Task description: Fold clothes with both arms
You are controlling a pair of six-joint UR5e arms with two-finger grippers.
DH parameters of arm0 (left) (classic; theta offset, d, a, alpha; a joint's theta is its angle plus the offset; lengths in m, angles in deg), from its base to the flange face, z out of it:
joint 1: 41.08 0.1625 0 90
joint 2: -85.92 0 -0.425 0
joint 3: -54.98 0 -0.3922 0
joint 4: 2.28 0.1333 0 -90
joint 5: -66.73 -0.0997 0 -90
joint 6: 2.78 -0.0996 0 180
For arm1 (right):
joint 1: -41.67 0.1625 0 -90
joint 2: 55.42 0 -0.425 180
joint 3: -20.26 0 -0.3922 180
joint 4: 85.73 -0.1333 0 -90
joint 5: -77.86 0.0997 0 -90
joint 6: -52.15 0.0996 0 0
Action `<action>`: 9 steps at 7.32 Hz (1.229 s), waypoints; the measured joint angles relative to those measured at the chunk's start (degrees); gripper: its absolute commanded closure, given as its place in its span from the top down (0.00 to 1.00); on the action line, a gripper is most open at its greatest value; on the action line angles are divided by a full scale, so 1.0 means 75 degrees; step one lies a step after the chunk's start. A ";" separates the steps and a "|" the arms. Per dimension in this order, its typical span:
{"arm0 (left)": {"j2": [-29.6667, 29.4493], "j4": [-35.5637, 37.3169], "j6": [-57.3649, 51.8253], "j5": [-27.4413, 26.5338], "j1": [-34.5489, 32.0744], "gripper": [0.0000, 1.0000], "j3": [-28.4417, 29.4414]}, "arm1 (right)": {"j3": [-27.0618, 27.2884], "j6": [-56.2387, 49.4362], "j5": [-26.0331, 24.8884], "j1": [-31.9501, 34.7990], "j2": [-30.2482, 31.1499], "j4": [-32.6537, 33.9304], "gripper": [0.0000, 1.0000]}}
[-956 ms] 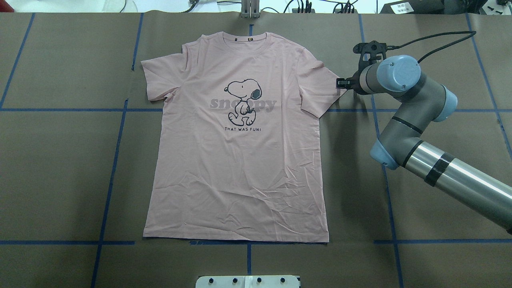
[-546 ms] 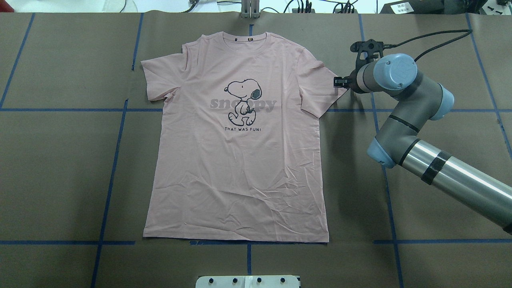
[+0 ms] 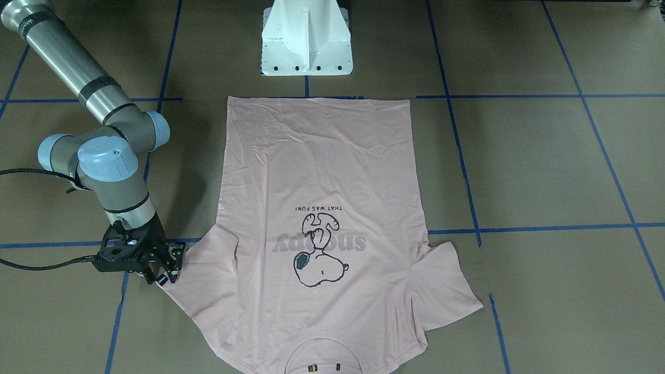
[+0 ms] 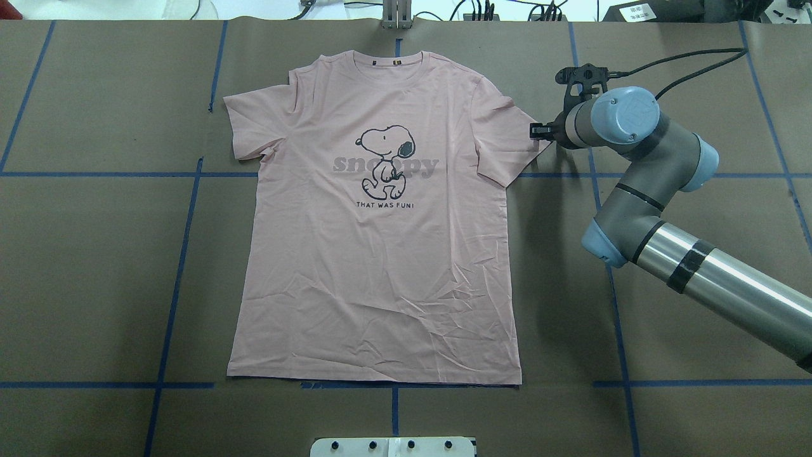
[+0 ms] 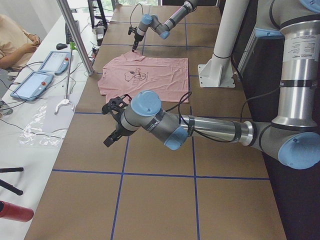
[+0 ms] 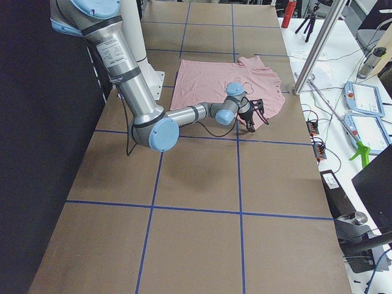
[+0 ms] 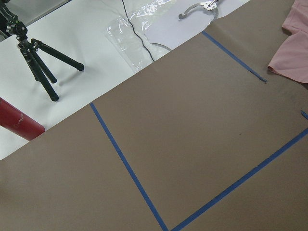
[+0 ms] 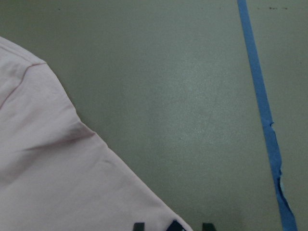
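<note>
1 pink T-shirt (image 4: 380,273) lies flat, print up, on the brown surface (image 4: 95,266). The right gripper (image 3: 167,267) sits at the outer edge of 1 sleeve, jaws slightly apart and holding nothing. Its wrist view cuts off all but their tips. The left gripper (image 5: 107,142) hovers well off the shirt's other sleeve; its jaws stand wide open.

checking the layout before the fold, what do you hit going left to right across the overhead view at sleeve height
sleeve → Snoopy print → other sleeve → right gripper → right arm
</note>
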 measured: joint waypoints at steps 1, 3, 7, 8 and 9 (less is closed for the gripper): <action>0.0000 0.0000 -0.0003 0.0000 0.0002 1.00 0.0000 | -0.0011 0.0010 -0.0036 -0.0002 -0.0002 0.0000 0.00; 0.0000 0.0000 -0.0010 0.0000 0.0002 1.00 0.0000 | -0.0009 0.0032 -0.0058 -0.0003 -0.0070 0.0038 0.00; 0.0073 0.0000 -0.0023 0.0000 -0.0003 1.00 -0.0016 | 0.0420 0.0664 -0.0410 -0.0262 -0.0972 0.1540 0.00; 0.0101 -0.0003 -0.0023 0.0000 -0.0003 1.00 -0.0019 | 0.0420 0.1242 -0.0930 -0.0617 -0.1420 0.2128 0.00; 0.0111 -0.0008 -0.0021 0.0000 -0.0003 1.00 -0.0026 | 0.0273 0.1757 -0.1351 -0.0928 -0.1867 0.2559 0.00</action>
